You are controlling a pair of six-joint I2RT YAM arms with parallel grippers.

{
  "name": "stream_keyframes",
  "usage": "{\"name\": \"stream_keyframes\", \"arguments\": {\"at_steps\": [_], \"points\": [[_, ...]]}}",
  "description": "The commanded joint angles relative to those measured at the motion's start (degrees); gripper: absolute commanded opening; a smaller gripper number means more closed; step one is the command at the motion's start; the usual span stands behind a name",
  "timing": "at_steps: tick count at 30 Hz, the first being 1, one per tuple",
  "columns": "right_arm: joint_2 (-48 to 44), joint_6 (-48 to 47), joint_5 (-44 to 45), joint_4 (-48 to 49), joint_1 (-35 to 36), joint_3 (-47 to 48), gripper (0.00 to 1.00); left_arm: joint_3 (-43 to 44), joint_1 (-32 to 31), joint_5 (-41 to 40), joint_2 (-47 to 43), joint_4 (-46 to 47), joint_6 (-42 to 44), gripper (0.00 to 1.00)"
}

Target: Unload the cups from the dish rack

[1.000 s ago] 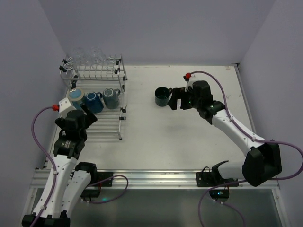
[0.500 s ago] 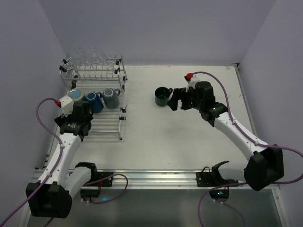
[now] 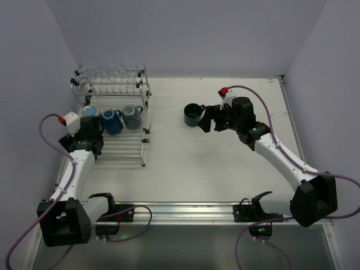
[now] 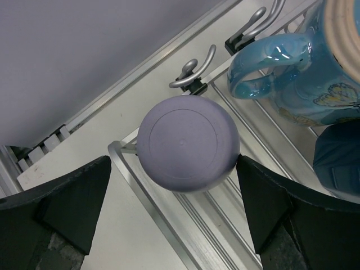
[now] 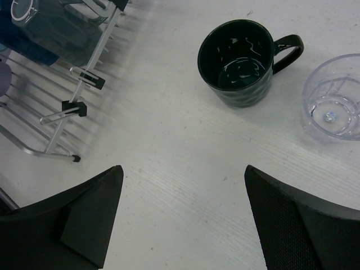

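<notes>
Left gripper (image 4: 174,185): swung within the last second from the near side of the dish rack (image 3: 126,147) to its end at the bench's (image 3: 214,169) left edge, now held wide astride the lavender cup (image 4: 188,143), not yet closed upon; a grasp is judged next, with the light blue mug (image 4: 292,67) crowding just beside. Right gripper (image 5: 184,185): scarcely moved, held wide at mid-bench near the unloaded dark green mug (image 5: 241,62) and clear tumbler (image 5: 333,104). Farther back, the blue mug (image 3: 111,122) and grey mug (image 3: 133,117) are left on the lower tier, and glass tumblers (image 3: 109,68) on the upper.

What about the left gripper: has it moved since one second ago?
Yes. In the top view the left gripper has shifted left and slightly back, toward the dish rack's left edge.
</notes>
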Motion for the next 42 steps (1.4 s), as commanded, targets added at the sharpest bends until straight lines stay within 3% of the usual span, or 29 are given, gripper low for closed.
{"name": "stream_keyframes", "arguments": {"at_steps": [1, 5, 9, 12, 19, 25, 29, 31, 33, 35, 40, 42], "points": [[-0.1, -0.9, -1.8, 1.8, -0.1, 1.1, 0.9, 2.6, 0.9, -0.3, 1.7, 4.9, 1.5, 0.97], [0.0, -1.1, -2.3, 1.7, 0.5, 1.3, 0.9, 2.1, 0.9, 1.4, 1.2, 6.9, 2.3, 0.87], [0.0, -1.1, -2.5, 1.9, 0.9, 1.3, 0.9, 1.5, 0.8, 3.9, -0.4, 7.3, 2.1, 0.65], [0.1, -0.8, -3.7, 3.5, 0.9, 0.6, 0.9, 1.1, 0.8, 8.1, -3.2, 7.5, 1.3, 0.58], [-1.2, 2.4, -4.7, 7.8, 0.9, -1.5, 0.9, 0.6, 0.8, 20.0, -15.3, 5.2, -0.5, 0.49], [-4.7, 6.6, -4.4, 10.3, 0.8, -3.8, 0.9, 0.3, 0.8, 38.3, -23.9, 3.6, -2.2, 0.49], [-10.5, 16.0, -4.9, 15.6, 0.9, -7.3, 0.88, -4.8, 0.8, 56.5, -29.2, 11.1, -6.4, 0.46], [-15.1, 22.6, -5.9, 20.4, 1.0, -10.9, 0.87, -6.2, 0.8, 61.5, -30.7, 14.0, -9.6, 0.45], [-19.9, 27.4, -7.7, 29.3, 2.0, -16.6, 0.86, -8.4, 0.7, 68.7, -31.4, 20.3, -12.1, 0.43], [-21.9, 31.8, -7.3, 32.4, 4.1, -18.7, 0.84, -11.2, 0.3, 74.9, -32.0, 29.1, -17.3, 0.41], [-21.1, 34.2, -8.6, 36.4, 10.3, -19.8, 0.82, -15.7, -4.8, 76.1, -31.4, 44.6, -26.0, 0.4], [-19.4, 34.4, -10.6, 40.9, 13.2, -19.4, 0.82, -16.5, -10.7, 73.8, -30.1, 49.1, -26.3, 0.4]]}}
